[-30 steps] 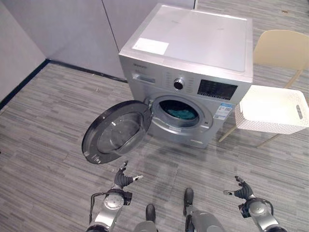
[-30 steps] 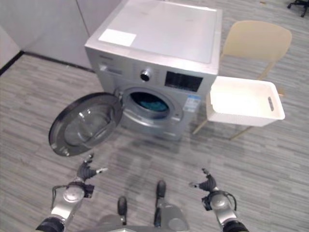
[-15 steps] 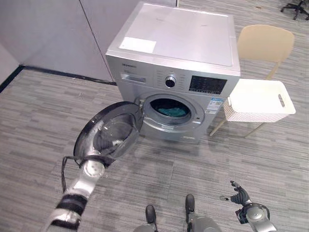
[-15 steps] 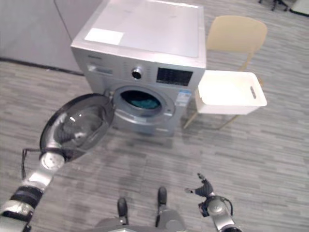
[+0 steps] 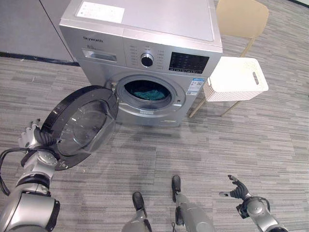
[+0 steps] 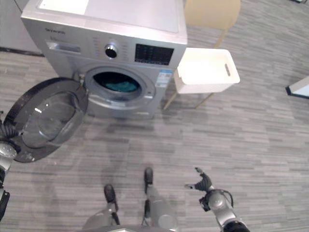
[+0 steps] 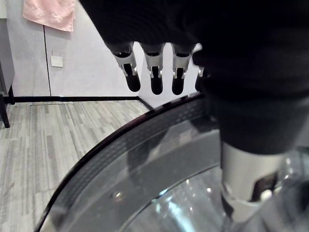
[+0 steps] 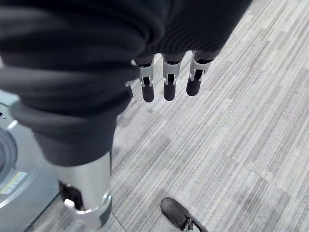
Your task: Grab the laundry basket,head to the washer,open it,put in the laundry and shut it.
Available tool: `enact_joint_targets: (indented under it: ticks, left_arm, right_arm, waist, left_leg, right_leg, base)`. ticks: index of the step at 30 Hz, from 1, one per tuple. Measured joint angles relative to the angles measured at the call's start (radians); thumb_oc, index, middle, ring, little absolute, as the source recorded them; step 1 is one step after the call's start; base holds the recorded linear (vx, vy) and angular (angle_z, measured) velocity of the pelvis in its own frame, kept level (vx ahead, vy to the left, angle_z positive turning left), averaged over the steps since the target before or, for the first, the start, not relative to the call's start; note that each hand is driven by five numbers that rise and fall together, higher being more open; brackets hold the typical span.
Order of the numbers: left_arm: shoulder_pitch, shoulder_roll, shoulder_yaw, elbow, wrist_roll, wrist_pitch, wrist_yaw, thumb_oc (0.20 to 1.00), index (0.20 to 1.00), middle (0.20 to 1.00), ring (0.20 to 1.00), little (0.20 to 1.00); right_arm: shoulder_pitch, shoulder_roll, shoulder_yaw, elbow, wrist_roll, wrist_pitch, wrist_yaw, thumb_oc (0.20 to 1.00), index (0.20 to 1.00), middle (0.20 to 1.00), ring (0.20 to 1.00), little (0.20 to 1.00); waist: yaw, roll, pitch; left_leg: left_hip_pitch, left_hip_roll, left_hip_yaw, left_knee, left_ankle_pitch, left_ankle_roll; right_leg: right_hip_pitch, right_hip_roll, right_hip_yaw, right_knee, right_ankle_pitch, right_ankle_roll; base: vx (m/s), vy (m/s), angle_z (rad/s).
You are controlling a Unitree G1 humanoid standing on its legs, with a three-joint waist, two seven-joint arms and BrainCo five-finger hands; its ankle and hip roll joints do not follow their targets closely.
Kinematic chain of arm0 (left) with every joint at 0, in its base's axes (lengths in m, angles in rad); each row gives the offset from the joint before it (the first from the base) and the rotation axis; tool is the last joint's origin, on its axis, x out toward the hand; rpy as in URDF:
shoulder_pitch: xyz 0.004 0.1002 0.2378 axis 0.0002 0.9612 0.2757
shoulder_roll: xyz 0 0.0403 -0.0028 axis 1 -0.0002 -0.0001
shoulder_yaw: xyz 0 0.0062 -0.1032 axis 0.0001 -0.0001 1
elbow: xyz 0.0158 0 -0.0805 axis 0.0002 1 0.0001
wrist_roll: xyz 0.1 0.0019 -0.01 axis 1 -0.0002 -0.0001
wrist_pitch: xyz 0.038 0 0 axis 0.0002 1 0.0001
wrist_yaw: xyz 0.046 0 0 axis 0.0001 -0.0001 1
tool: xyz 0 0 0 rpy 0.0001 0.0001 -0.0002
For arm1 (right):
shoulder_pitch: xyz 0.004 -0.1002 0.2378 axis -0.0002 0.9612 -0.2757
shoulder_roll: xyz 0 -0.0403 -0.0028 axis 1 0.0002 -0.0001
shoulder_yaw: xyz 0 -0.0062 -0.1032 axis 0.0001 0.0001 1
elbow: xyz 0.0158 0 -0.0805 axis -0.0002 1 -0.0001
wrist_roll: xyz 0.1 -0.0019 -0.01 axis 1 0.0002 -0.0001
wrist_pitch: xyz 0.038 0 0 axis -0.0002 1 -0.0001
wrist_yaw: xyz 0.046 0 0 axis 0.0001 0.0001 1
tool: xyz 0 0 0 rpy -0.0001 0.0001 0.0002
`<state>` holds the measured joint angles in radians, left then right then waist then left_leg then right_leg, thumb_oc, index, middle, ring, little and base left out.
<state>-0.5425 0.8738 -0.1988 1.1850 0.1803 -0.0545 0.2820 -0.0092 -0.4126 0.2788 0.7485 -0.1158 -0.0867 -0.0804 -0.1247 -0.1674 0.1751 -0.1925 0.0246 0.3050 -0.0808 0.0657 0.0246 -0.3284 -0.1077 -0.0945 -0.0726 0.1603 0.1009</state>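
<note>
The robot's left hand [image 5: 33, 141] reaches the outer rim of the washer's open round door [image 5: 82, 126], fingers [image 7: 153, 72] straight and spread just past the dark edge. Teal laundry [image 5: 146, 95] lies inside the silver washer [image 5: 145, 53]. The white perforated basket [image 5: 235, 79] sits on a chair [image 5: 240, 19], right beside the washer. The right hand [image 5: 237, 191] hangs open, fingers relaxed.

So the left hand [image 5: 33, 140] came up off the floor side and now sits at the outer rim of the open washer door [image 5: 82, 125], fingers straight. Camera's swung closer to the washer too.
</note>
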Motion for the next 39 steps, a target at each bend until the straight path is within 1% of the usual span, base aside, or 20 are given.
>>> enact_joint_targets:
  ticks: [2, 4, 8, 11, 13, 14, 16, 18, 19, 23, 24, 26, 28, 29, 32, 33, 34, 36, 37, 39]
  left_arm:
    - [0.002, -0.001, -0.008, 0.001, -0.001, 0.001, -0.006, 1.0, 1.0, 1.0, 1.0, 1.0]
    - [0.003, 0.0, 0.0, -0.005, -0.001, 0.001, -0.013, 1.0, 1.0, 1.0, 1.0, 1.0]
    - [0.063, -0.058, 0.029, -0.131, -0.014, 0.006, 0.003, 1.0, 1.0, 1.0, 1.0, 1.0]
    - [0.21, -0.195, 0.129, -0.41, -0.067, -0.014, 0.016, 1.0, 1.0, 1.0, 1.0, 1.0]
    - [0.298, -0.286, 0.139, -0.559, -0.103, -0.031, 0.02, 1.0, 1.0, 1.0, 1.0, 1.0]
    - [0.378, -0.351, 0.086, -0.639, -0.114, -0.047, -0.004, 1.0, 1.0, 1.0, 1.0, 1.0]
    - [0.446, -0.416, 0.055, -0.738, -0.143, -0.055, -0.024, 1.0, 1.0, 1.0, 1.0, 1.0]
    - [0.45, -0.439, -0.037, -0.745, -0.147, -0.068, -0.073, 1.0, 1.0, 1.0, 1.0, 1.0]
    - [0.457, -0.459, -0.125, -0.757, -0.167, -0.068, -0.129, 1.0, 1.0, 1.0, 1.0, 1.0]
    - [0.449, -0.488, -0.203, -0.823, -0.179, -0.07, -0.172, 1.0, 1.0, 1.0, 1.0, 1.0]
    - [0.388, -0.501, -0.218, -0.806, -0.179, -0.066, -0.162, 1.0, 1.0, 1.0, 1.0, 1.0]
    - [0.292, -0.503, -0.223, -0.758, -0.176, -0.067, -0.148, 1.0, 1.0, 1.0, 1.0, 1.0]
    - [0.164, -0.491, -0.224, -0.665, -0.17, -0.066, -0.119, 1.0, 1.0, 1.0, 1.0, 1.0]
    - [0.026, -0.458, -0.212, -0.541, -0.155, -0.064, -0.085, 1.0, 1.0, 1.0, 1.0, 1.0]
    - [-0.218, -0.332, -0.209, -0.227, -0.131, -0.048, -0.044, 1.0, 1.0, 1.0, 1.0, 1.0]
    - [-0.288, -0.264, -0.21, -0.138, -0.127, -0.024, -0.03, 1.0, 1.0, 1.0, 1.0, 1.0]
    - [-0.311, -0.227, -0.181, -0.119, -0.125, -0.027, -0.02, 1.0, 1.0, 1.0, 1.0, 1.0]
    - [-0.325, -0.204, -0.171, -0.085, -0.122, -0.022, -0.011, 1.0, 1.0, 1.0, 1.0, 1.0]
    - [-0.28, -0.207, -0.142, -0.112, -0.121, -0.025, -0.008, 1.0, 1.0, 1.0, 1.0, 1.0]
    - [-0.232, -0.237, -0.14, -0.144, -0.121, -0.026, -0.011, 1.0, 1.0, 1.0, 1.0, 1.0]
  right_arm:
    - [0.006, 0.0, 0.004, -0.002, 0.0, -0.001, 0.003, 1.0, 1.0, 1.0, 1.0, 1.0]
    - [-0.006, -0.001, 0.003, -0.003, 0.0, -0.001, 0.006, 1.0, 1.0, 1.0, 1.0, 1.0]
    - [-0.022, 0.003, 0.005, -0.001, -0.001, 0.0, 0.017, 1.0, 1.0, 1.0, 1.0, 1.0]
    - [-0.021, 0.006, -0.004, -0.001, -0.002, 0.002, 0.015, 1.0, 1.0, 1.0, 1.0, 1.0]
    - [-0.024, 0.022, -0.016, -0.001, -0.003, 0.003, 0.013, 1.0, 1.0, 1.0, 1.0, 1.0]
    - [-0.031, 0.043, -0.035, -0.004, -0.004, 0.004, 0.01, 1.0, 1.0, 1.0, 1.0, 1.0]
    - [-0.032, 0.065, -0.057, -0.005, -0.004, 0.006, -0.003, 1.0, 1.0, 1.0, 1.0, 1.0]
    - [-0.042, 0.073, -0.056, -0.002, -0.004, 0.008, -0.005, 1.0, 1.0, 1.0, 1.0, 1.0]
    - [-0.05, 0.082, -0.054, -0.004, -0.004, 0.007, -0.005, 1.0, 1.0, 1.0, 1.0, 1.0]
    - [-0.05, 0.082, -0.042, -0.002, -0.004, 0.016, -0.008, 1.0, 1.0, 1.0, 1.0, 1.0]
    - [-0.041, 0.08, -0.034, -0.022, -0.004, 0.021, -0.01, 1.0, 1.0, 1.0, 1.0, 1.0]
    - [-0.038, 0.078, -0.029, -0.031, -0.006, 0.018, -0.012, 1.0, 1.0, 1.0, 1.0, 1.0]
    - [-0.043, 0.077, -0.021, -0.032, -0.021, 0.019, -0.013, 1.0, 1.0, 1.0, 1.0, 1.0]
    - [-0.044, 0.062, 0.022, -0.034, -0.037, 0.02, -0.014, 1.0, 1.0, 1.0, 1.0, 1.0]
    - [-0.038, 0.033, 0.044, -0.057, -0.04, 0.02, -0.008, 1.0, 1.0, 1.0, 1.0, 1.0]
    - [-0.028, 0.007, 0.036, -0.096, -0.04, 0.019, -0.01, 1.0, 1.0, 1.0, 1.0, 1.0]
    - [-0.008, -0.017, 0.038, -0.108, -0.038, 0.016, -0.01, 1.0, 1.0, 1.0, 1.0, 1.0]
    - [-0.001, -0.051, 0.036, -0.111, -0.037, 0.017, -0.007, 1.0, 1.0, 1.0, 1.0, 1.0]
    - [0.0, -0.084, 0.033, -0.118, -0.033, 0.015, -0.008, 1.0, 1.0, 1.0, 1.0, 1.0]
    - [-0.005, -0.095, 0.022, -0.12, -0.032, 0.013, -0.008, 1.0, 1.0, 1.0, 1.0, 1.0]
  waist:
    - [0.0, -0.009, 0.007]
    - [0.011, -0.003, 0.023]
    - [0.031, 0.017, 0.048]
    - [0.061, 0.038, 0.062]
    - [0.077, 0.045, 0.067]
    - [0.085, 0.052, 0.069]
    - [0.091, 0.052, 0.069]
    - [0.103, 0.05, 0.068]
    - [0.096, 0.052, 0.069]
    - [0.075, 0.053, 0.069]
    - [0.044, 0.054, 0.067]
    - [0.035, 0.051, 0.066]
    - [0.007, 0.054, 0.066]
    - [-0.03, 0.056, 0.065]
    - [-0.081, 0.059, 0.063]
    - [-0.099, 0.061, 0.062]
    - [-0.104, 0.062, 0.062]
    - [-0.098, 0.076, 0.061]
    - [-0.089, 0.091, 0.056]
    - [-0.087, 0.106, 0.05]
  left_leg:
    - [0.001, -0.007, -0.014, 0.0, -0.002, -0.005]
    - [-0.002, -0.005, -0.015, 0.0, -0.006, -0.012]
    - [-0.001, -0.005, -0.018, 0.0, -0.009, -0.013]
    - [0.021, -0.009, -0.025, 0.0, -0.013, -0.009]
    - [0.041, -0.012, -0.033, 0.0, -0.017, -0.005]
    - [0.056, -0.012, -0.044, 0.0, -0.02, -0.004]
    - [0.065, -0.014, -0.045, 0.0, -0.02, -0.004]
    - [0.064, -0.022, -0.046, 0.0, -0.021, -0.005]
    - [0.064, -0.029, -0.041, 0.0, -0.021, -0.004]
    - [0.055, -0.03, -0.024, 0.0, -0.019, -0.002]
    - [0.053, -0.032, -0.004, 0.0, -0.013, 0.0]
    - [0.051, -0.034, 0.031, 0.0, -0.017, -0.001]
    - [0.04, -0.036, 0.055, 0.0, -0.016, 0.001]
    - [0.036, -0.036, 0.089, 0.0, -0.018, 0.001]
    - [0.022, -0.026, 0.131, 0.0, -0.019, 0.003]
    - [0.007, -0.025, 0.137, 0.0, -0.019, 0.003]
    - [0.003, -0.029, 0.139, 0.0, -0.02, 0.002]
    - [-0.001, -0.021, 0.123, 0.0, -0.02, 0.001]
    - [0.002, -0.011, 0.078, -0.001, -0.022, -0.003]
    - [0.001, -0.002, 0.041, -0.001, -0.025, -0.012]
  right_leg:
    - [0.0, 0.001, -0.003, 0.005, 0.035, 0.013]
    - [0.001, 0.01, 0.001, -0.006, 0.06, -0.016]
    - [0.003, 0.009, -0.005, -0.006, 0.061, -0.018]
    - [0.028, 0.002, -0.008, -0.006, 0.061, -0.018]
    - [0.05, -0.001, -0.01, -0.007, 0.061, -0.018]
    - [0.072, -0.006, -0.012, -0.006, 0.059, -0.017]
    - [0.078, -0.017, -0.012, -0.007, 0.059, -0.017]
    - [0.083, -0.023, -0.012, -0.004, 0.046, -0.014]
    - [0.082, -0.03, -0.009, -0.006, 0.035, -0.013]
    - [0.063, -0.031, -0.003, -0.007, 0.028, -0.011]
    - [0.047, -0.026, 0.013, -0.006, 0.027, -0.014]
    - [0.028, -0.03, 0.031, -0.014, 0.03, -0.009]
    - [0.007, -0.029, 0.051, -0.013, 0.03, -0.009]
    - [-0.011, -0.027, 0.05, -0.014, 0.03, -0.008]
    - [-0.047, -0.024, 0.054, -0.009, 0.032, -0.006]
    - [-0.072, -0.018, 0.064, -0.008, 0.06, -0.002]
    - [-0.083, -0.014, 0.073, -0.008, 0.093, -0.014]
    - [-0.094, -0.003, 0.084, -0.007, 0.111, -0.036]
    - [-0.095, 0.005, 0.096, -0.007, 0.112, -0.037]
    - [-0.093, 0.012, 0.092, -0.007, 0.112, -0.037]
  base:
    - [0.0, 0.032, 0.09]
    - [0.01, 0.009, -0.01]
    - [0.04, 0.016, 0.01]
    - [0.04, 0.009, 0.09]
    - [0.05, -0.028, 0.15]
    - [0.05, -0.044, 0.17]
    - [0.01, -0.046, 0.13]
    - [0.0, -0.041, 0.06]
    - [-0.01, -0.051, -0.07]
    - [-0.02, -0.031, -0.15]
    - [-0.04, 0.001, -0.36]
    - [-0.02, 0.033, -0.56]
    - [-0.03, 0.038, -0.48]
    - [-0.04, 0.023, -0.5]
    - [-0.04, 0.01, -0.54]
    - [-0.05, -0.018, -0.41]
    - [-0.06, -0.029, -0.37]
    - [-0.02, -0.037, -0.33]
    - [-0.03, -0.048, -0.32]
    - [-0.02, -0.05, -0.09]
